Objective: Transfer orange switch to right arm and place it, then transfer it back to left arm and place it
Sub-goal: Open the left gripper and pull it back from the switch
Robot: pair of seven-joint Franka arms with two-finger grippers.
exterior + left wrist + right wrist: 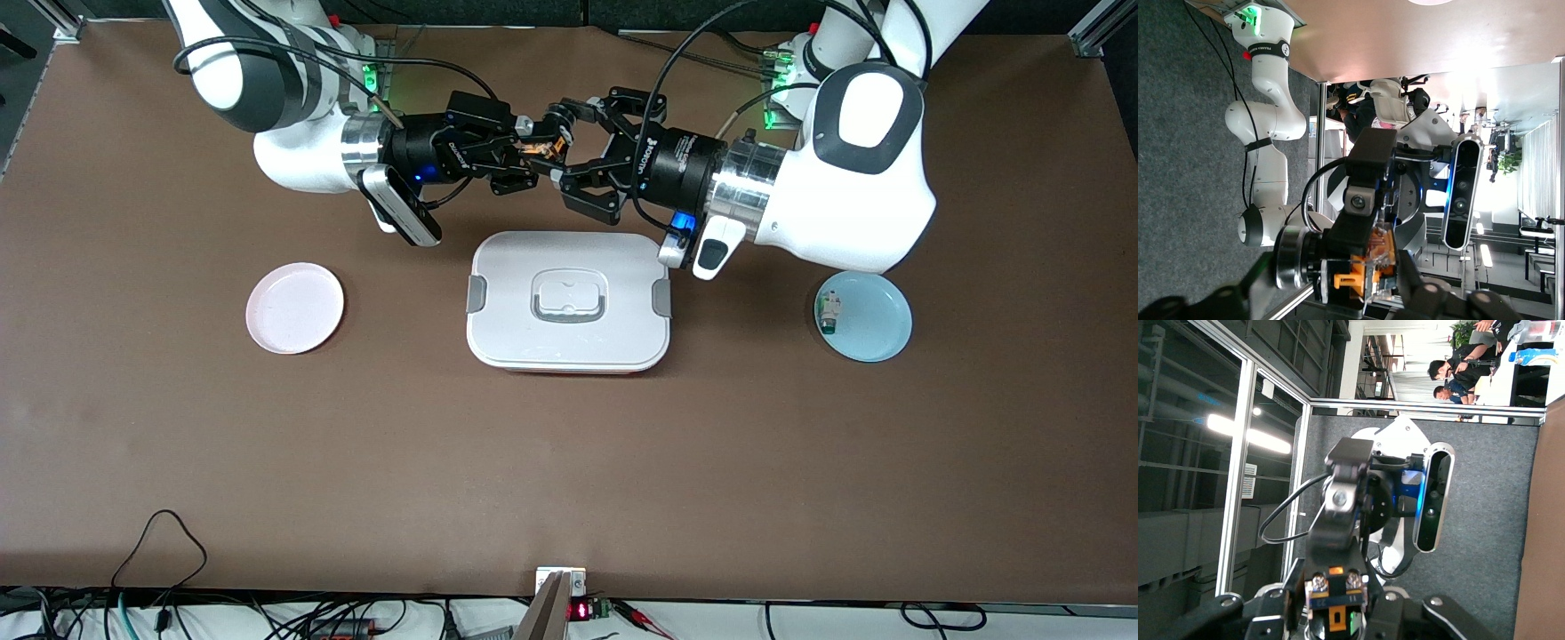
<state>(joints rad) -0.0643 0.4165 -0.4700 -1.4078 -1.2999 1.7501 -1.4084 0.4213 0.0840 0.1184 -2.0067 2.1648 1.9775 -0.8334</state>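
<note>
The orange switch (540, 152) is in the air between the two grippers, over the table farther from the front camera than the white box (516, 331). My right gripper (532, 154) is shut on it. In the right wrist view the switch (1336, 611) sits between that gripper's fingers (1258, 620). My left gripper (564, 149) faces it with its fingers spread wide on either side of the switch, not touching. In the left wrist view the switch (1363, 275) shows orange in the right gripper's grip, with the left fingers (1458, 303) apart.
A pink plate (294, 308) lies toward the right arm's end of the table. A blue plate (880, 324) toward the left arm's end holds a small white-and-green switch part (829, 312). The box stands between the plates.
</note>
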